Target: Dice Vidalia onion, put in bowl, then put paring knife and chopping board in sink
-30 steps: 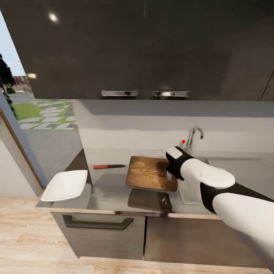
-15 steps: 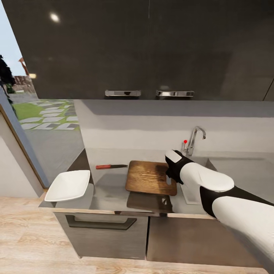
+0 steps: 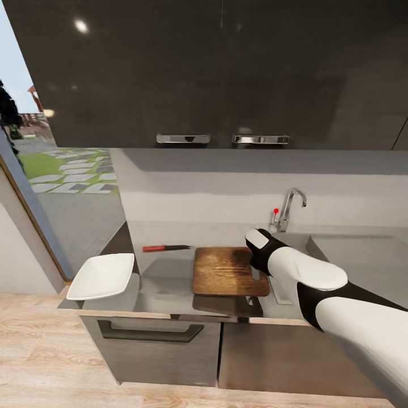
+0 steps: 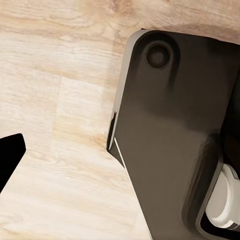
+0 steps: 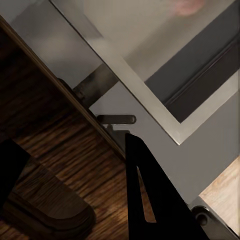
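Note:
My right gripper (image 3: 255,268) is shut on the right edge of the dark brown chopping board (image 3: 226,271), which hovers just above the grey countertop (image 3: 164,280), left of the sink (image 3: 297,242). The right wrist view shows the black fingers (image 5: 150,200) straddling the board's edge (image 5: 55,160). A blurred pinkish shape (image 5: 187,6) lies in the steel basin there; it looks like the Vidalia onion. The paring knife (image 3: 164,247) lies on the counter behind the board's left corner. The white bowl (image 3: 102,276) sits at the counter's left end. A dark fingertip (image 4: 10,159) of my left gripper hangs over the floor.
The chrome faucet (image 3: 290,205) with its red knob (image 3: 276,211) stands behind the sink. Dark upper cabinets (image 3: 215,73) hang low over the counter. An open doorway (image 3: 34,170) lies to the left. The robot's dark base (image 4: 175,130) sits on the pale wooden floor (image 4: 55,100).
The board, held by my right gripper, has levelled out, come down closer to the counter and shifted slightly right. The head camera also moved a little early on.

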